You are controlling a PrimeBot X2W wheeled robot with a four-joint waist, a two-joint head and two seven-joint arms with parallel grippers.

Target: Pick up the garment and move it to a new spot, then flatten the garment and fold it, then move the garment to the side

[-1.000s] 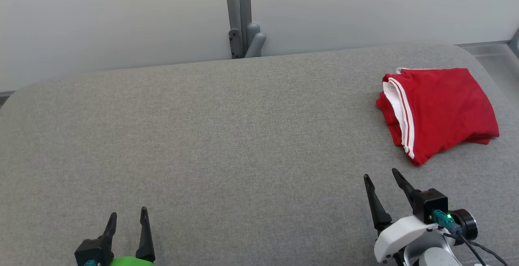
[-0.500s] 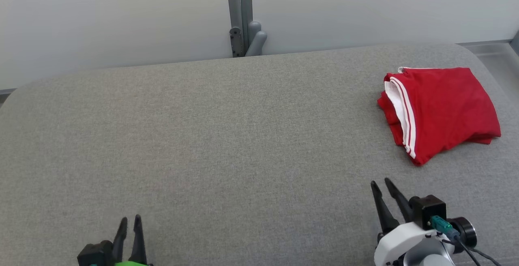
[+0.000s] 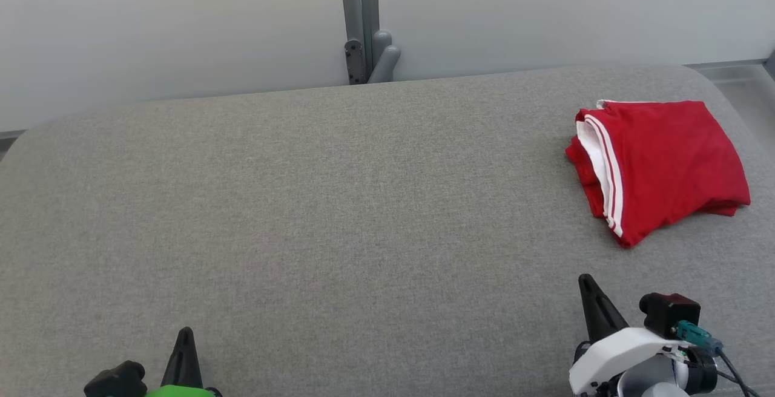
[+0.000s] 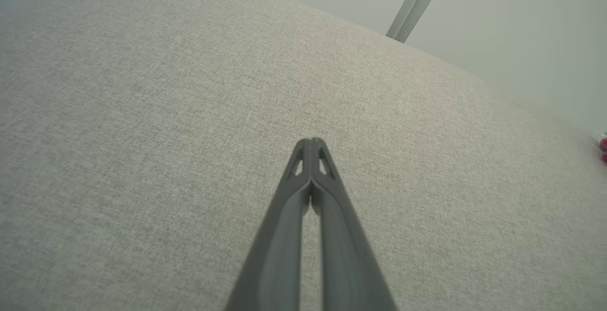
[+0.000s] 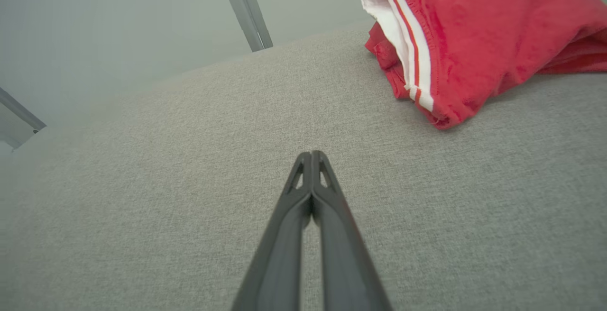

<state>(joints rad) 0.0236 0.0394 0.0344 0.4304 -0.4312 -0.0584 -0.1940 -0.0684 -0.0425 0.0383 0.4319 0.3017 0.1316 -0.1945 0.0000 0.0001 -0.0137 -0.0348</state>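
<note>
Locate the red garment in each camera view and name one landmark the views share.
Head view: red garment, folded, far right on the grey pad.
Left wrist view: a blurred red speck at the right edge, probably the garment.
Right wrist view: garment top right, on the pad.
Shared landmark: the grey upright post behind the pad, near the top of each view.

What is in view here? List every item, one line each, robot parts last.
garment: one, red with white stripes, folded, far right of the padded surface
padded surface: one, grey, across the foreground
post: one, grey metal, upright behind the surface's far edge
wall panels: two, pale grey, either side of the post
left pincer: one, dark, shut, lower left of the head view
right pincer: one, dark, shut, lower right, apart from the garment
</note>
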